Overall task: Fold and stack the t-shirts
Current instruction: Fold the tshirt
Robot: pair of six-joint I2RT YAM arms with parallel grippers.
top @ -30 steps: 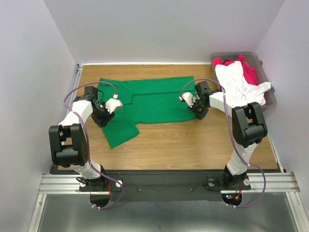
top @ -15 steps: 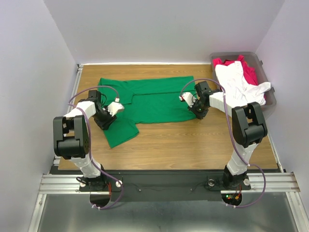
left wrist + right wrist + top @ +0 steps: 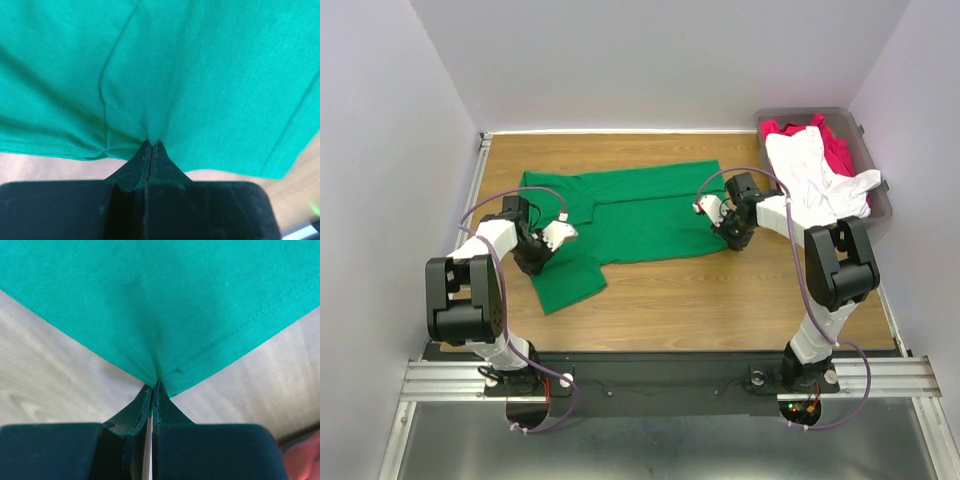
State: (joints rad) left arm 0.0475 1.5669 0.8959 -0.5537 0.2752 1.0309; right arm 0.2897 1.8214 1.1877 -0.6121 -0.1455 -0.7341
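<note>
The green t-shirt (image 3: 630,215) lies spread on the table (image 3: 720,290), its body flat toward the far edge and one sleeve flopped toward the near left. The white t-shirt (image 3: 815,175) and the red t-shirt (image 3: 835,150) sit heaped in the bin (image 3: 795,113) at the far right, the white one draped over its rim.

The left end effector (image 3: 151,146) is clamped on a pinch of green cloth beside a seam at the shirt's left side. The right end effector (image 3: 152,388) is clamped on the hemmed edge at its right side. Both bites look thin, with only a small peak of fabric between the jaws, so a fast lift or an uneven pull could tug the cloth free. If the arms travel out of step, the shirt would probably skew and the fold land crooked. The loose sleeve may also bunch underneath.
</note>
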